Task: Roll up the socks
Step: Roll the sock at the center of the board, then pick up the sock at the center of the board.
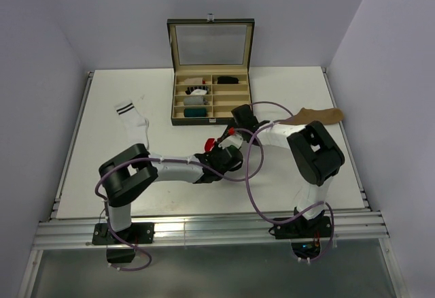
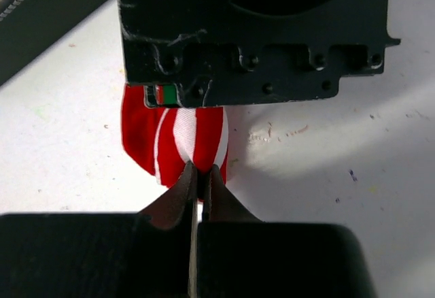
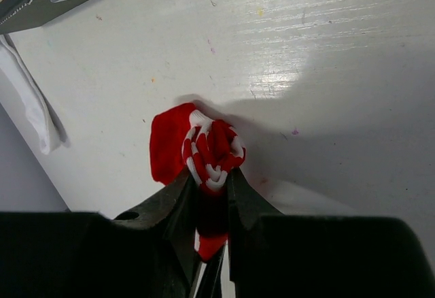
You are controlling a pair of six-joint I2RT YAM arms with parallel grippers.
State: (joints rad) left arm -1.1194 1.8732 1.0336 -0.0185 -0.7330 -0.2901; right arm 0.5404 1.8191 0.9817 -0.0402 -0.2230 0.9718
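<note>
L gripper [image 2: 198, 175]: tips pressed tight together, nipping the near edge of the red-and-white striped sock [image 2: 183, 141]. R gripper [image 3: 212, 179]: jaws narrow, clamped on the same sock, which is bunched into a wad btwn them. Both grippers meet mid-table [image 1: 81, 169], just near of the open box [image 1: 211, 120]. R gripper's black body hangs right over the sock. White sock [image 1: 134, 122] lies flat at far left and tan-brown sock [image 1: 314, 116] at far right, both well apart from the grippers.

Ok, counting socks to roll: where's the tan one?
Top view: the tan sock lies on the table's right side, right of the open box, by the right arm.
</note>
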